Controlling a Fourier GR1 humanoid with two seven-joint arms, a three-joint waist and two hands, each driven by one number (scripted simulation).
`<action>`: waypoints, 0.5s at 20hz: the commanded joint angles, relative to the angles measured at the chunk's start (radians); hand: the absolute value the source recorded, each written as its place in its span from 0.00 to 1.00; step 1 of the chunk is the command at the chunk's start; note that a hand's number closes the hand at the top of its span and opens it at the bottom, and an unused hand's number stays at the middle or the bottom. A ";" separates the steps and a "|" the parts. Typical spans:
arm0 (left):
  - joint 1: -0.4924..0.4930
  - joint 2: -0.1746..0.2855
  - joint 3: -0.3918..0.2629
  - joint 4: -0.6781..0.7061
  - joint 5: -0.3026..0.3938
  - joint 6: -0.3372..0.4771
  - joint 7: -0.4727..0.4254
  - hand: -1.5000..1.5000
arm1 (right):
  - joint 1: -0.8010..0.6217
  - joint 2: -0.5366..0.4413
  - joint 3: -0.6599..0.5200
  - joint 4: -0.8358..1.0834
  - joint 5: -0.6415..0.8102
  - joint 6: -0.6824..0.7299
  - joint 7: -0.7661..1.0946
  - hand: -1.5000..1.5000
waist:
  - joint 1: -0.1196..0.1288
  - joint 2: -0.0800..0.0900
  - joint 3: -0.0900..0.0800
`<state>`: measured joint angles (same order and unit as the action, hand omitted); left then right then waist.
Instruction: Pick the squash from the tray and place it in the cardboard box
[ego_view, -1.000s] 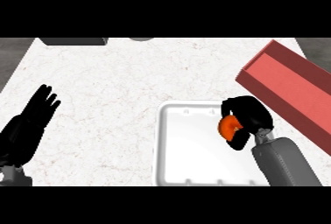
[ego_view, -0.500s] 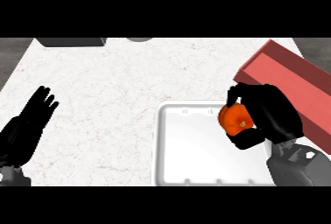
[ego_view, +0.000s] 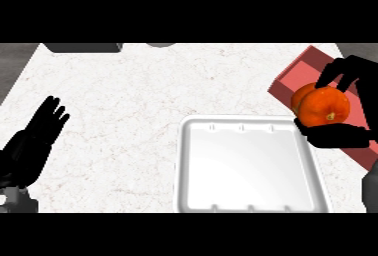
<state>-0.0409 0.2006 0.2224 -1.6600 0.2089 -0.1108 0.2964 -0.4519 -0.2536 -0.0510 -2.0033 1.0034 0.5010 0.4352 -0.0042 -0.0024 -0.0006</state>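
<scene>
Orange squash sits in my right hand, fingers curled over it, thumb beneath, at the far right corner of the tray, beside the red cardboard box (left hand rests open at left).

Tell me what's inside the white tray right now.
The tray shows only its bare white floor. The right hand, curled round the squash, covers its far right rim, so that bit is hidden.
</scene>
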 joint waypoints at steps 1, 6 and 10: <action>0.013 -0.011 0.000 0.044 -0.021 -0.013 -0.074 0.50 | -0.068 -0.074 -0.163 0.068 -0.055 -0.002 -0.026 1.00 | 0.005 0.003 0.000; 0.007 0.007 0.004 -0.065 0.009 0.008 0.071 0.50 | -0.135 -0.122 -0.158 0.159 -0.041 0.016 -0.012 1.00 | 0.009 0.001 0.001; 0.000 -0.016 -0.008 0.019 -0.027 0.002 -0.019 0.50 | -0.130 -0.227 -0.233 0.320 -0.060 -0.039 -0.160 1.00 | 0.009 0.004 0.001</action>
<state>-0.0492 0.2088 0.2342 -1.6483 0.2126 -0.1267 0.2964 -0.5572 -0.4008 -0.2226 -1.7937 0.9678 0.4687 0.3538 0.0034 0.0002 -0.0001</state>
